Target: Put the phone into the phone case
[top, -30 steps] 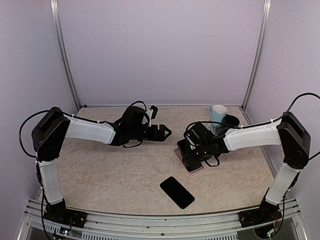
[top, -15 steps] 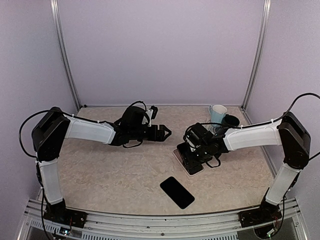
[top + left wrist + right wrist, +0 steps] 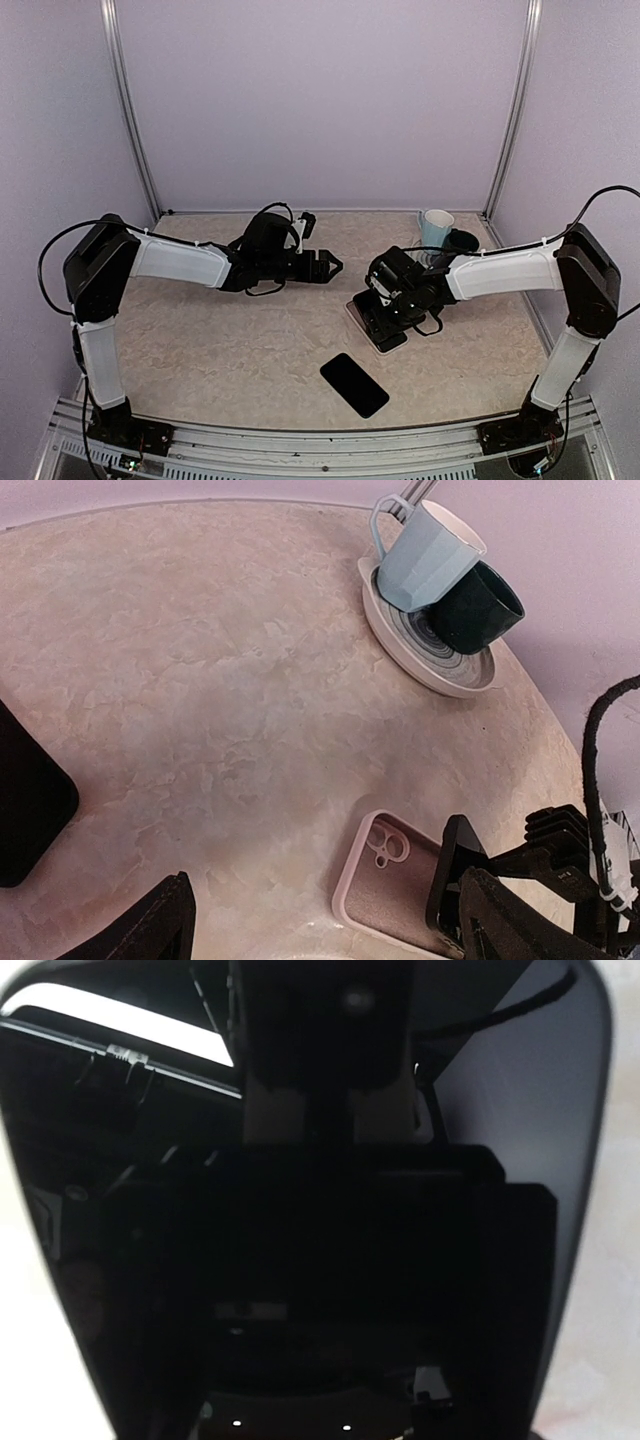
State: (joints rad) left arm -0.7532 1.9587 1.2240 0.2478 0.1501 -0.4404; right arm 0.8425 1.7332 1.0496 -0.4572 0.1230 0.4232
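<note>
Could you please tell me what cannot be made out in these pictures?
Phone case: one end is hidden under the right fingers in the left wrist and top views.
Phone: held in the right gripper, and partly hidden in the left wrist view.
Right wrist view: filled by a dark glossy surface; its own fingers are lost.

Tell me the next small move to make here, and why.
Probably lower the phone in the right gripper the rest of the way into the case and let go. The left gripper's jaws stand open and empty. The phone is held in the right gripper, which sits over the case, so the left looks like the free one.
</note>
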